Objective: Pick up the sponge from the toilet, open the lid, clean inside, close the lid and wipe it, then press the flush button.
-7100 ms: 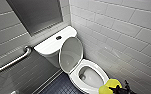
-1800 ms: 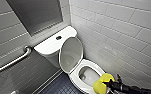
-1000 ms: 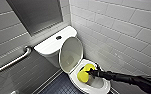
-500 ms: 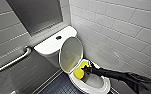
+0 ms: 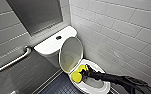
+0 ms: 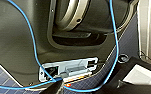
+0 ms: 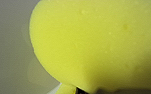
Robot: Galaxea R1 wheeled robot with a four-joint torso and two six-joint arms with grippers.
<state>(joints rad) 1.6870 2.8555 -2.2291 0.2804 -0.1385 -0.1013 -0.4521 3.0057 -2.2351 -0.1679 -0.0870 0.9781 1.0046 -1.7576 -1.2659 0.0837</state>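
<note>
At the far left of the head view a metal grab bar (image 5: 11, 62) slants across the grey tiled wall, with a dark recessed panel (image 5: 36, 15) above it. Next comes the toilet (image 5: 97, 88), its flat tank top carrying the flush button (image 5: 58, 37), a small dark round spot near the middle. To the right of the tank the lid (image 5: 71, 53) stands raised, its pale inner face turned toward the camera. Just beside the foot of the lid, at the bowl's left rim, sits the sponge (image 5: 77, 75), bright yellow against the white ceramic. The right hand (image 5: 84, 72) is closed around the sponge, gripping it from the right, and its black arm (image 5: 116, 78) stretches across the bowl toward the lower right corner. A dark blue tiled floor (image 5: 58, 86) lies below the bowl, and a white tiled wall (image 5: 121, 30) rises at the right. In the right wrist view the sponge (image 7: 96, 45) looms large and close against a pale surface. The left wrist view shows a blue cable (image 6: 31, 45) looping over dark robot parts. Whether the left hand is wide or narrow cannot be told.
</note>
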